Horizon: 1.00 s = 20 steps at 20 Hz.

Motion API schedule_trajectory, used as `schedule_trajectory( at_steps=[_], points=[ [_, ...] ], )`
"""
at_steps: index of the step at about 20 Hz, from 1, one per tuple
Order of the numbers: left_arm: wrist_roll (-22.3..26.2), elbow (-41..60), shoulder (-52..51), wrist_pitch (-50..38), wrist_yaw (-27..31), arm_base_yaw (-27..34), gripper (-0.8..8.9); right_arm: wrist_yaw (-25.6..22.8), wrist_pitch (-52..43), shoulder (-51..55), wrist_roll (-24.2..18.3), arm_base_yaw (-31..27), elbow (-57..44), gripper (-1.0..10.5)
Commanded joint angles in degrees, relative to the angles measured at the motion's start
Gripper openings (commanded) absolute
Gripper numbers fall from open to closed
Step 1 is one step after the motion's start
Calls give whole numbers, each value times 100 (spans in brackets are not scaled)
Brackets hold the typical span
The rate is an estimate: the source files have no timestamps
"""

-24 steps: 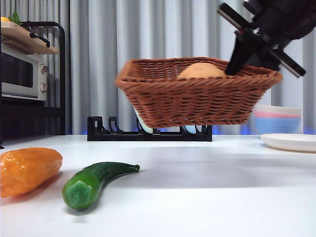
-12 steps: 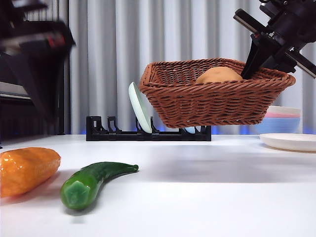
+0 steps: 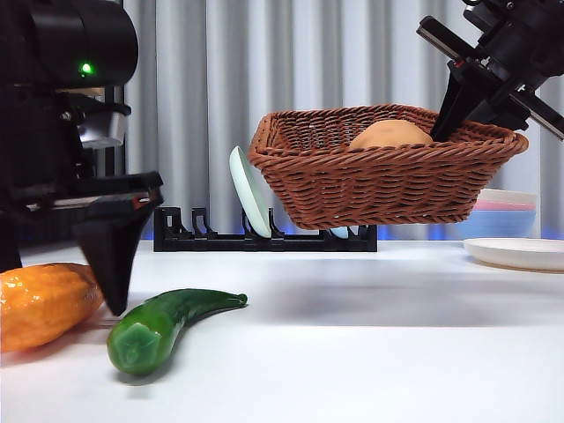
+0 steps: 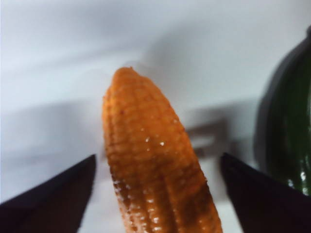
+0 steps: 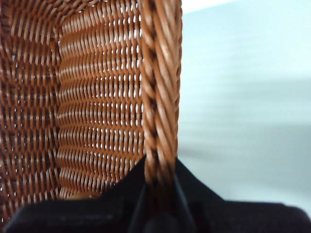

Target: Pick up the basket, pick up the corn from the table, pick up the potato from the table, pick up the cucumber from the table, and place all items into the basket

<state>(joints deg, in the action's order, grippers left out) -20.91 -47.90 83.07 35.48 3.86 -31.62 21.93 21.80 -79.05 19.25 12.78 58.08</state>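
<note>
The basket (image 3: pixel 388 181) hangs in the air above the table (image 3: pixel 370 335), with the tan potato (image 3: pixel 391 134) lying in it. My right gripper (image 3: pixel 451 110) is shut on the braided rim (image 5: pixel 160 97) at the basket's right side. The orange ridged corn (image 3: pixel 42 304) lies at the table's left. My left gripper (image 3: pixel 113 264) has come down over the corn (image 4: pixel 150 170), jaws open on either side of it and not touching. The green cucumber (image 3: pixel 159 324) lies just right of the corn, and it shows at the edge of the left wrist view (image 4: pixel 289 126).
A black dish rack (image 3: pixel 185 236) holding a pale plate (image 3: pixel 249 192) stands behind the basket. Stacked bowls (image 3: pixel 509 216) and a white plate (image 3: pixel 520 253) sit at the far right. The left arm's dark body fills the upper left.
The left arm came in from the upper left and lowered its open gripper over the corn. The basket moved right about a second ago and has since held still.
</note>
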Motion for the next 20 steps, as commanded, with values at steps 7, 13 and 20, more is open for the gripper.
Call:
schedule_trajectory(
  at_steps=[7, 13, 20],
  points=[
    [358, 61, -857, 214, -243, -37, -8, 61, -74, -4, -31, 7, 50, -16],
    [35, -505, -3082, -745, -984, -372, -8, 50, 28, -4, -129, 177, 48, -16],
    [614, -2304, -1902, -1056, -942, -522, -8, 44, 26, -4, -114, 686, 50, -16]
  ],
)
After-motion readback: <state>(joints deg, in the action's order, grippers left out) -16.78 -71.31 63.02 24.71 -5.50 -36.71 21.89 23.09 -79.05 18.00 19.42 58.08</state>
